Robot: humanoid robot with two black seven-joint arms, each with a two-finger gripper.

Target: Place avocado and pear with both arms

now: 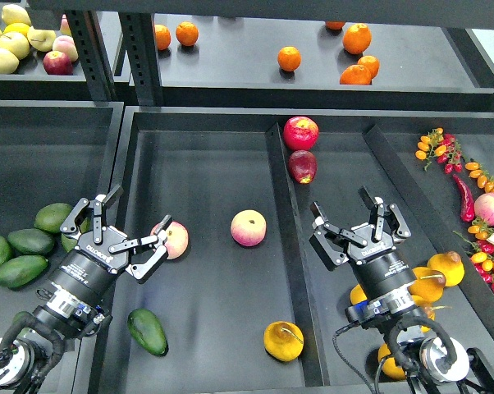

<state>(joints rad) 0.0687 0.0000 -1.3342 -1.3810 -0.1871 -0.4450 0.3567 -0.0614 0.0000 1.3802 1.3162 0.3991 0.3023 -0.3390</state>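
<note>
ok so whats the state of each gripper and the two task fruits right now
left gripper: open, empty, above the tray
right gripper: open, empty
avocado: lying loose on the middle tray floor, ungripped
pear: lying on its side on the same tray, near the divider, ungripped

The middle tray point(206, 271) has lots of bare black floor, with only 2 peaches point(249, 227), the avocado point(148, 331) and the pear point(283, 341) lying well apart on it. A raised divider point(290, 246) runs down its right side, and 2 red fruits point(301, 148) sit at the far end beyond it. The left gripper point(124, 226) hangs just beside one peach, and the right gripper point(355, 226) has open room in front.
</note>
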